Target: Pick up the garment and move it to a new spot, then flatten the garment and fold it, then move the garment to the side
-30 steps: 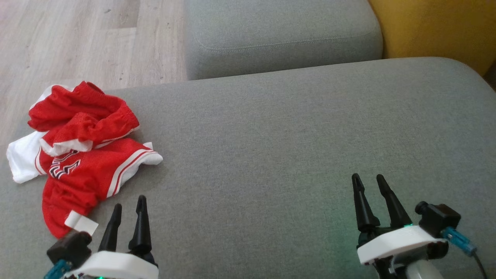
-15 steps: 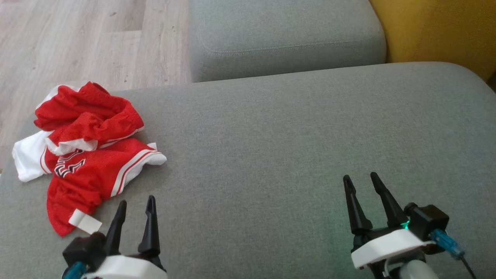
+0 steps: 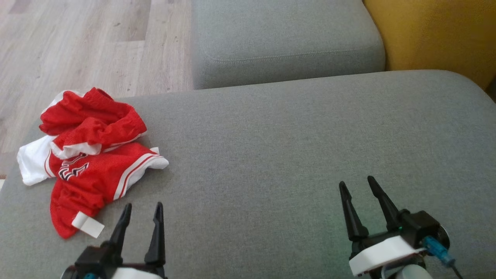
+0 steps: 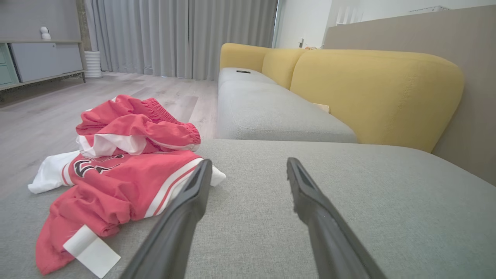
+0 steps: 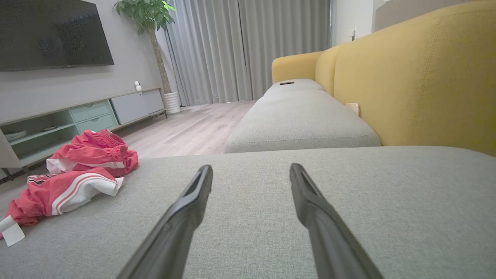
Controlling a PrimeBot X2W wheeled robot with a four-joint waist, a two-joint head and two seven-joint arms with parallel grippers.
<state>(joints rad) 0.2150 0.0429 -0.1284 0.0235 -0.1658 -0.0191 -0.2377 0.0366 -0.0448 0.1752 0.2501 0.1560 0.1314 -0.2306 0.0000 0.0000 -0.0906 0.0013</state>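
A crumpled red and white garment with striped trim and a white label lies bunched at the left end of the grey sofa cushion. It also appears at the left of the left wrist view, garment, and at the far left of the right wrist view, garment. My left gripper hovers open just right of the garment's near end, nothing between its fingers. At the lower right my right gripper is open over bare cushion, far from the garment.
A second grey seat cushion lies beyond, with the yellow backrest on the right. Wooden floor drops off past the cushion's left and far edges. A TV cabinet stands across the room.
The whole picture has shifted as the camera moved. Both grippers have drawn back toward the bottom edge and stay open. The garment has not been touched.
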